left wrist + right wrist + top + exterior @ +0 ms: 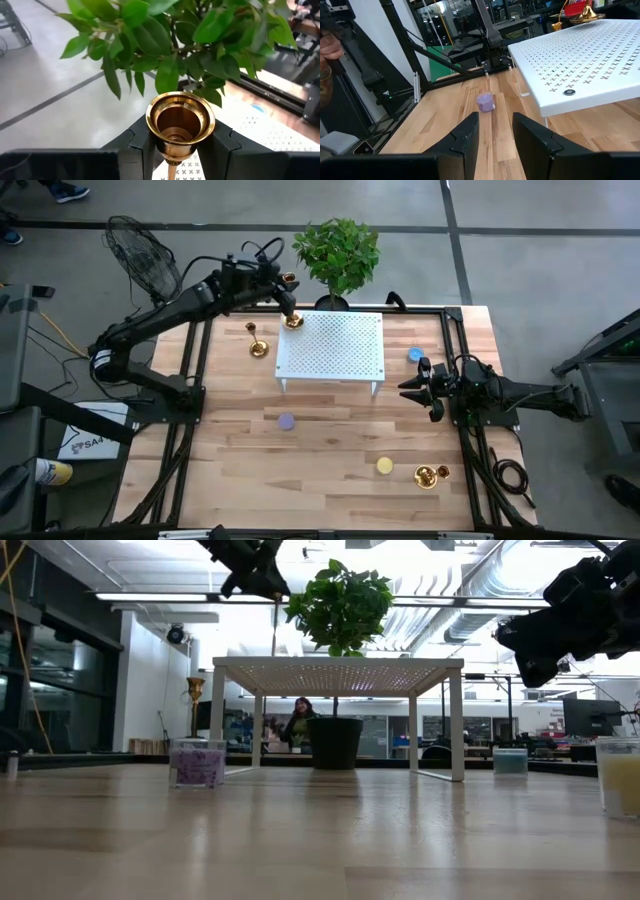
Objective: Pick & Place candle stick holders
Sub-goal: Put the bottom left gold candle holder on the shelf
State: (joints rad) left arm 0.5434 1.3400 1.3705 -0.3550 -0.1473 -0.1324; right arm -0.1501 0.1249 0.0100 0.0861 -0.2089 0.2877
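My left gripper (287, 298) is over the far left corner of the white perforated stand (335, 350), shut on a gold candle stick holder (180, 122). Its round base (293, 321) is at that corner. A second holder (257, 346) stands on the table left of the stand. A third (430, 473) stands near the front right. My right gripper (412, 388) is open and empty, right of the stand. My left gripper pinches the holder at the lower part of its cup (176, 146), where the cup meets the stem, one finger (141, 145) on each side. The fingers slant down from the table's far left. The holder stays upright, its stem (273, 632) reaching down to the stand's top; whether the base rests there I cannot tell.
A potted plant (340, 250) stands at the far edge behind the stand. A purple candle (287, 421), a blue one (414, 355) and a yellow one (384, 466) sit on the table. A fan (140, 250) stands off the far left corner.
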